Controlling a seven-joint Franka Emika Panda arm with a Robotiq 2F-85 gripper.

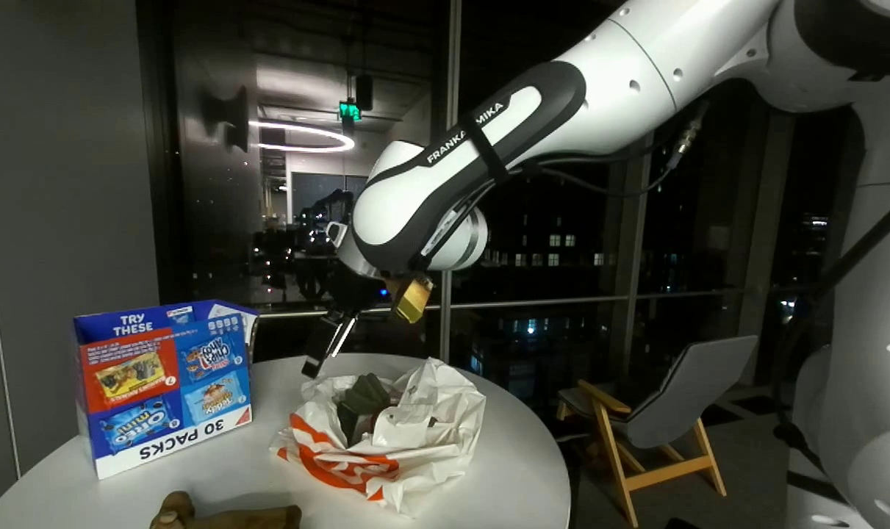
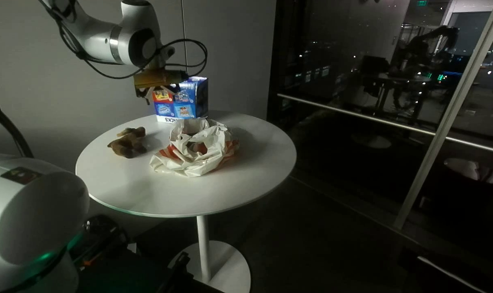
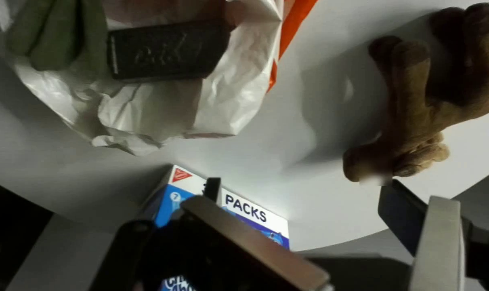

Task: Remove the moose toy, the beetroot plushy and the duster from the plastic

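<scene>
Hanging above the round white counter, the black two-fingered pincer has its fingers spread well apart, near the blue cardboard snack box with red and light-blue panels (the "30 PACKS" lettering reads upside down in an exterior view). The brown plush moose toy lies directly on the counter, outside the crumpled white plastic bag with orange-red print and apart from it. Down in the bag's open mouth, the wrist view shows the thick green fabric leaves of the beetroot plushy, and just beside them the black rectangular duster, with faint marks on its upper face; whether the two touch, I cannot tell. A reddish surface shows through the bag's opening in an exterior view, too small to make out. A grey lounge chair with a pale wooden frame stands beyond the counter.
</scene>
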